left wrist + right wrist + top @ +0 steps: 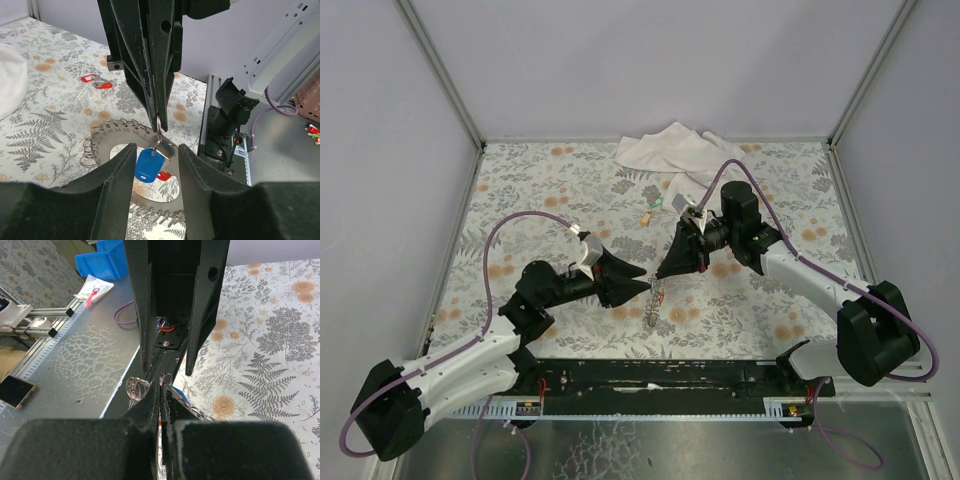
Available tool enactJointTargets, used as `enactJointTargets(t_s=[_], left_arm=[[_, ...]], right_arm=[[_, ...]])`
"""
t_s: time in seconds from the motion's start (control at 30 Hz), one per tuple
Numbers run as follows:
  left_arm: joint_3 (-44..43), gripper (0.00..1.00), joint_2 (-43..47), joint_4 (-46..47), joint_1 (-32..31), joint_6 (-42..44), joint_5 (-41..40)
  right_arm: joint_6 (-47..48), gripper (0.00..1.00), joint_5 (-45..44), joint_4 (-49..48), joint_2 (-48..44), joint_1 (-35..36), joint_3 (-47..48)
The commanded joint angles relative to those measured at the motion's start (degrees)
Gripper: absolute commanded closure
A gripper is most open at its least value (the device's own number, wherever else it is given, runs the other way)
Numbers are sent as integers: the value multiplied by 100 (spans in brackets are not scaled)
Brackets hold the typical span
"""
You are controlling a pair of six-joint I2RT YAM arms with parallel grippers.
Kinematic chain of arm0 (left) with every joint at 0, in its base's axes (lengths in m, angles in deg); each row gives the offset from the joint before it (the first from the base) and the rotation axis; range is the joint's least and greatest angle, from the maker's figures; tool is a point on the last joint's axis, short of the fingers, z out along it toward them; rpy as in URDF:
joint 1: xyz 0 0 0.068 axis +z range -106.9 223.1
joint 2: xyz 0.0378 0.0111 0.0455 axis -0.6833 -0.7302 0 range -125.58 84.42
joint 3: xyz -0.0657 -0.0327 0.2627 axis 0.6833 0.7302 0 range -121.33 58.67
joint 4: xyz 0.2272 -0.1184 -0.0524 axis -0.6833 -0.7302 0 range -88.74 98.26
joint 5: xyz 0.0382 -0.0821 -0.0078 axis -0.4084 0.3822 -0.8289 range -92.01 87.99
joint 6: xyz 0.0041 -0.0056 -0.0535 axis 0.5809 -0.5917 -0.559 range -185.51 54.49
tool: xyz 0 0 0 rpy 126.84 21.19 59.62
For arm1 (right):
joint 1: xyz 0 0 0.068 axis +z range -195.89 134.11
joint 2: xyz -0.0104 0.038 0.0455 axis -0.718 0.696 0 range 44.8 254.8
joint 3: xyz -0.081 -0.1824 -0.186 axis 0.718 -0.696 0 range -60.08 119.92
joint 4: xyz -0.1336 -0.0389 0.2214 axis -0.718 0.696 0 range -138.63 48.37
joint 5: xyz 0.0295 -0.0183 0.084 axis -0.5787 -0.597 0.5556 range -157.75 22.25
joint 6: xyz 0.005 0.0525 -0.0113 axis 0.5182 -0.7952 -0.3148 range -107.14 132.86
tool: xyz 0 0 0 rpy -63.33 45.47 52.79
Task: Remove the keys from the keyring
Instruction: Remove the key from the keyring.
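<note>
The keyring (107, 137) is a silvery metal hoop fringed with small wire rings, hanging in the air between the arms; it also shows in the top view (653, 306). My right gripper (663, 274) is shut on one small ring (158, 125) and holds it up; its fingertips (161, 385) are pressed together. A blue key (149, 165) hangs from that ring, with a red key (163, 176) just behind it. My left gripper (156, 148) is open, one finger on each side of the blue key without touching it; it also shows in the top view (645, 283).
A white cloth (675, 150) lies at the back of the table. A brass key (648, 213) and a green key (659, 203) lie loose behind the grippers. Two red keys (95, 80) lie on the table. The table's metal front rail (660, 385) is in front of the keyring.
</note>
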Motion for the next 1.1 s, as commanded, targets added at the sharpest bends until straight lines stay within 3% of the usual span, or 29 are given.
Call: enactJointTargets(t_s=[0.0, 0.43, 0.63, 0.77, 0.87, 1.07], left_arm=[[16, 62, -93, 400, 7, 137, 141], [-103, 76, -308, 439, 1, 142, 328], [-169, 78, -338, 418, 2, 148, 344], [-223, 86, -399, 364, 3, 149, 331], [-239, 99, -399, 304, 2, 163, 240], [-194, 100, -299, 272, 1, 168, 194]], right_arm=[[68, 100, 187, -55, -19, 22, 294], [96, 100, 181, -29, -27, 20, 295], [96, 100, 185, -20, -27, 20, 296], [106, 100, 187, -15, -36, 25, 296], [105, 100, 184, -18, -36, 20, 304], [121, 100, 183, -2, -45, 22, 300]])
